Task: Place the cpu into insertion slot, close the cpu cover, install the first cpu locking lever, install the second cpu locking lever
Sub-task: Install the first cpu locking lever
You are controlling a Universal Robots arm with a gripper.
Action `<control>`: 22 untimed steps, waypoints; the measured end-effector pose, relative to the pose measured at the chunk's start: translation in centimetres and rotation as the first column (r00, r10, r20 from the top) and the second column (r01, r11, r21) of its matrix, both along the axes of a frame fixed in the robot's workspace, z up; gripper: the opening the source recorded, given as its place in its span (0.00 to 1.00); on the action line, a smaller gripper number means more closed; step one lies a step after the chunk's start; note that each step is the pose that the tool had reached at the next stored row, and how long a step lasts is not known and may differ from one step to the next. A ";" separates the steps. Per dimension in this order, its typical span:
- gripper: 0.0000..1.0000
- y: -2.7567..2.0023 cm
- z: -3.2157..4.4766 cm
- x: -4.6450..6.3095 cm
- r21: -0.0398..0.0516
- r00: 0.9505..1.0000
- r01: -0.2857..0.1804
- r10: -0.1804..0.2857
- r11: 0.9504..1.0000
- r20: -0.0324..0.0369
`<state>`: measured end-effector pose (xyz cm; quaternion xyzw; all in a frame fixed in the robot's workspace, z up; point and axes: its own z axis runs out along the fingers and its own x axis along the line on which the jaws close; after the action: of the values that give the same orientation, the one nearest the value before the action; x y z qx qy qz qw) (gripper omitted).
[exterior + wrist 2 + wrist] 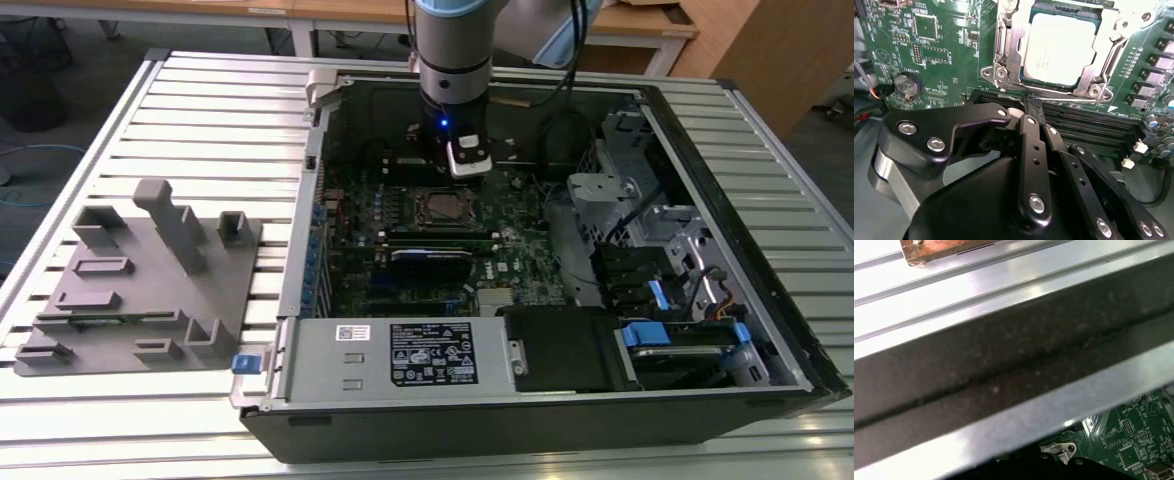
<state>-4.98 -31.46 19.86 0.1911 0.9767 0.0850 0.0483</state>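
CPU [1059,47] is lying flat in the insertion slot [443,207], its silvery-grey top facing up, and the CPU cover [1015,47] is lying down around it, so that the chip is showing through the cover's square window. In the second wrist view the pincer [1033,104] is hovering just beside the socket, over the long black memory slots [1089,125] that are running along that side of it. Its two black fingers [1030,145] are pressed together in a clenched pose, though I cannot tell whether anything thin is being pinched at the tips. A round coin cell [906,84] is sitting on the green motherboard [944,45] off to one side, and a row of small grey blocks [1154,65] is lining the board on the socket's other side. In the exterior view the arm [451,60] is reaching down into the open computer case [747,300], which is lying on its side on the slatted metal surface [200,100]. Inside the case, a black card with a blue edge [430,258] is standing between the socket and the labelled power supply [427,355], and drive bays [667,280] are crowding the exterior view's right. A grey fixture block [147,280] is resting on the surface at the exterior view's left, well apart from the pincer. In the first wrist view the case's dark wall [1004,350] is looming close to the camera.
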 end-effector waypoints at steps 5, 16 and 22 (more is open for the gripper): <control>0.11 0.06 -0.01 -0.1 0.000 1.000 0.016 -0.016 1.000 0.000; 0.11 0.06 -0.09 -0.1 -0.004 1.000 0.016 -0.016 1.000 0.002; 0.11 0.09 -0.04 -0.1 -0.005 1.000 0.016 -0.016 1.000 0.002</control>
<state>-5.04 -31.38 19.81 0.1986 0.9753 0.0821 0.0504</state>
